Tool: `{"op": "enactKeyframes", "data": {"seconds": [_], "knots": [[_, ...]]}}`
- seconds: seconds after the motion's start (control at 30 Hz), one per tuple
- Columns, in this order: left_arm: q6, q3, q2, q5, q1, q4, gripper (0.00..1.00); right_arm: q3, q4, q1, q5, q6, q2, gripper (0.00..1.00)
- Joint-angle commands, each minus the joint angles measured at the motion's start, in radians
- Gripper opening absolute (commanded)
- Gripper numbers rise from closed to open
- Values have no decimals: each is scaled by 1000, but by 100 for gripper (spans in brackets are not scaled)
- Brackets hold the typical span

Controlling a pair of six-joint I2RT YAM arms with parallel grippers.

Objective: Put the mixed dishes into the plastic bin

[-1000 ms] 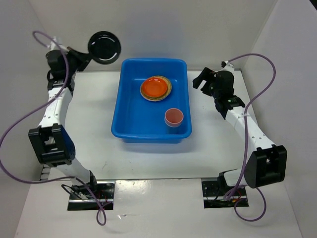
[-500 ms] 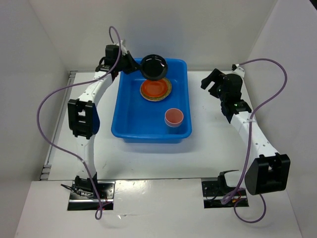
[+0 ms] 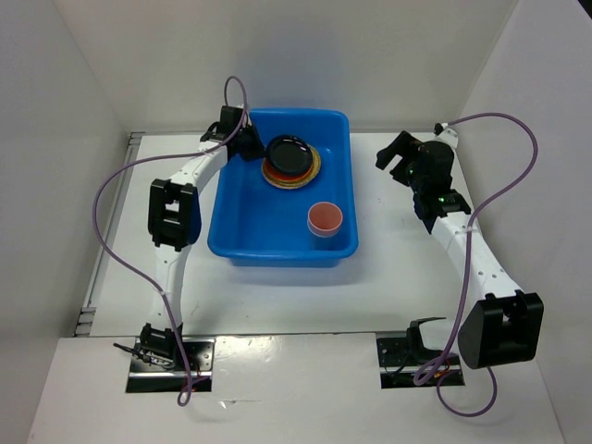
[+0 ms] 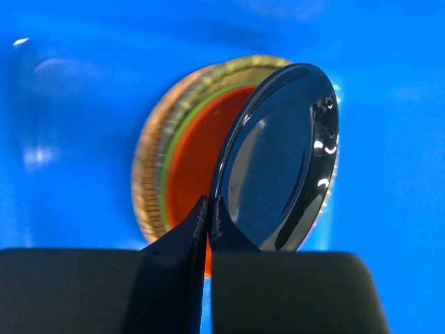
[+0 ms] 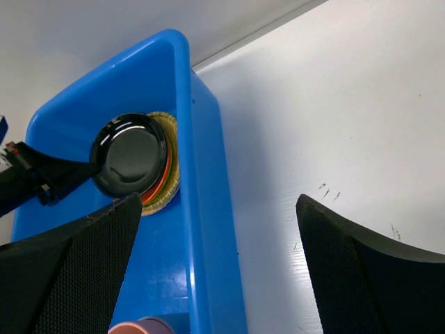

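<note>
The blue plastic bin [image 3: 242, 231] stands mid-table. In it lies a stack of a tan woven plate [image 4: 149, 156], a lime-green plate and an orange plate [image 4: 191, 163]. My left gripper [image 3: 262, 154] is shut on the rim of the glossy black plate [image 3: 289, 155] and holds it just over the stack; the plate also shows in the left wrist view [image 4: 278, 160] and the right wrist view [image 5: 130, 153]. The reddish-pink cup [image 3: 325, 219] stands in the bin's near right corner. My right gripper [image 3: 400, 159] is open and empty over the table, right of the bin [image 5: 208, 209].
White walls stand close on the left, back and right of the table [image 3: 398, 268]. Purple cables [image 3: 116, 199] loop off both arms.
My left arm has swung from the far left over the bin and lowered the black plate onto the stack. The right arm has shifted slightly.
</note>
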Motion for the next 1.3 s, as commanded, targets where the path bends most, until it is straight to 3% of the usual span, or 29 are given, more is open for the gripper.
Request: {"op": "enactKeyframes", "data": {"seconds": [0.0,0.1,0.23,0.27,0.33,0.57,0.73,0.97,1.13,1.27], "knots": [[-19,29,3,-31,4,15,0,-2,40,-6,20,5,-32,96],[-19,29,12,-31,4,-5,20,-2,40,-6,11,5,-32,96],[-8,29,-14,-31,4,-24,71,-2,31,-6,1,5,-32,100],[18,29,-40,-31,4,-33,89,-2,31,-6,1,5,-32,100],[47,29,-74,-81,-15,-48,100,-2,31,-6,1,5,-32,100],[183,1,-293,-217,-46,-113,100,44,-23,-6,14,5,12,100],[288,-62,-449,-194,-90,-90,100,33,9,-6,-5,5,-12,100],[386,-149,-630,-512,-198,-177,100,1,22,-6,-15,-14,-56,100],[303,-493,-805,-478,-207,-99,100,-19,12,-6,-6,8,-46,100],[265,-679,-955,-455,-195,-61,100,-79,32,3,3,18,-104,100]]}}
